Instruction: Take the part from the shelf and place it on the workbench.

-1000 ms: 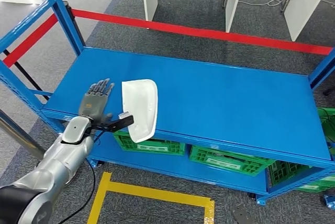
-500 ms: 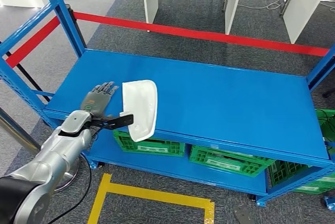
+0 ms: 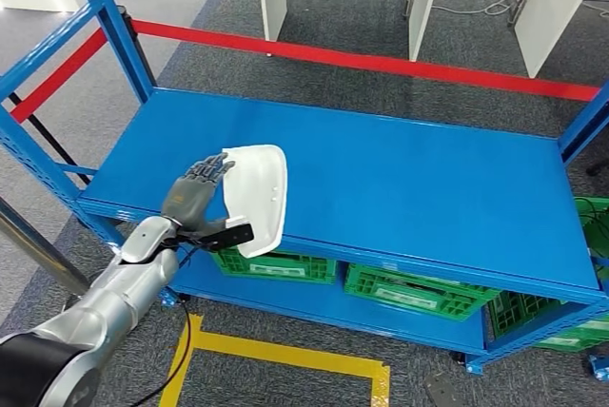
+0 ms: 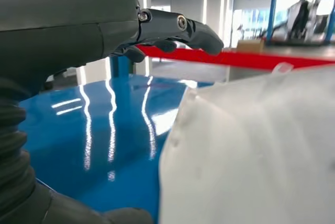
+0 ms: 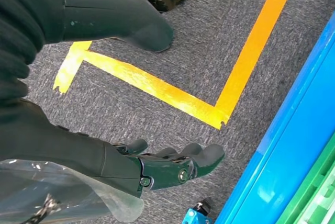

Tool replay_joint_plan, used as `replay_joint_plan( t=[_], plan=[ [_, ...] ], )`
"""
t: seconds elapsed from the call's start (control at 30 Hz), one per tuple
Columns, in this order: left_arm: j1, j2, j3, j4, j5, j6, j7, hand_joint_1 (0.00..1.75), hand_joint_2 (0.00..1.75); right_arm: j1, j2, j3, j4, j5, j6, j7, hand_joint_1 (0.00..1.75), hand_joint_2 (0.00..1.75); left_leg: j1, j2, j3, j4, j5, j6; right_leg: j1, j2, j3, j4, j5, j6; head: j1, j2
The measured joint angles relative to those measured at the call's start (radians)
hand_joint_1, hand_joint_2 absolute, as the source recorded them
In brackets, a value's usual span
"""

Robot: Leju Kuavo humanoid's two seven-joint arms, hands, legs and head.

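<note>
While the left hand (image 3: pixel 192 198), fingers spread (nothing grasped), reaches the white part (image 3: pixel 257 193) on the shelf (image 3: pixel 402 179), closing comes next.

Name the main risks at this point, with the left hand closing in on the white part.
The white part overhangs the front edge of the blue shelf; a sideways nudge from the left hand could tip it to the floor. The hand looks open with its fingers over the part's edge, so a shallow grip might slip.

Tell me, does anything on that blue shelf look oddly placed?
Yes: the white part lies at the front edge of the blue shelf, one end sticking out past the edge above the green crates. The left hand is right beside it, fingers spread.
</note>
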Motion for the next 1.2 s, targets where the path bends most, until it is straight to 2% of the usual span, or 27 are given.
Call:
replay_joint_plan(
  t=[0.1, 0.33, 0.6, 0.7, 0.87, 1.07, 1.2],
  plan=[
    [0.040, -0.019, 0.009, -0.032, 0.090, 0.079, -0.072, 0.00, 1.75, 0.002, 0.000, -0.001, 0.000, 0.001, -0.001, 0.001, 0.00, 1.75, 0.000, 0.000, -0.003, 0.000, 0.000, 0.000, 0.000, 0.000, -0.003, 0.000, 0.000, 0.000, 0.000, 0.000],
    [0.118, -0.076, 0.086, -0.184, 0.152, 0.096, -0.233, 0.00, 1.75, 0.005, 0.000, -0.001, 0.000, 0.010, -0.001, 0.002, 0.00, 1.75, 0.000, 0.000, -0.008, 0.001, 0.000, 0.000, 0.000, 0.000, -0.007, 0.000, 0.000, 0.000, 0.000, 0.000],
    [0.145, -0.117, 0.116, -0.266, 0.184, 0.097, -0.290, 0.00, 1.75, 0.005, 0.000, -0.003, 0.000, 0.015, -0.001, 0.003, 0.00, 1.75, 0.000, 0.000, -0.009, 0.001, 0.000, 0.000, 0.000, 0.000, -0.008, 0.000, 0.000, 0.000, 0.000, 0.000],
    [0.145, -0.122, 0.092, -0.268, 0.198, 0.087, -0.281, 0.00, 1.75, 0.005, 0.000, -0.003, 0.000, 0.016, -0.001, 0.004, 0.00, 1.75, 0.000, 0.000, -0.009, 0.001, 0.000, 0.000, 0.000, 0.000, -0.008, 0.000, 0.000, 0.000, 0.000, 0.000],
    [0.142, -0.110, -0.005, -0.267, 0.206, 0.009, -0.207, 0.00, 1.75, 0.004, 0.000, -0.004, 0.000, 0.016, 0.000, 0.004, 0.00, 1.75, 0.000, 0.000, -0.009, 0.001, 0.000, 0.000, 0.000, 0.000, -0.008, 0.000, 0.000, 0.000, 0.000, 0.000],
    [0.084, -0.055, -0.154, -0.212, 0.117, -0.085, -0.044, 0.00, 1.75, 0.000, 0.000, -0.005, 0.000, 0.016, 0.002, 0.002, 0.00, 1.75, 0.000, 0.000, -0.009, 0.001, 0.000, 0.000, 0.000, 0.000, -0.009, 0.000, 0.000, 0.000, 0.000, 0.000],
    [0.053, -0.031, -0.213, -0.177, 0.094, -0.095, -0.013, 0.00, 1.75, -0.003, 0.000, -0.005, 0.000, 0.016, 0.003, 0.002, 0.00, 1.75, 0.000, 0.000, -0.009, 0.001, 0.000, 0.000, 0.000, 0.000, -0.009, 0.000, 0.000, 0.000, 0.000, 0.000]
  ],
)
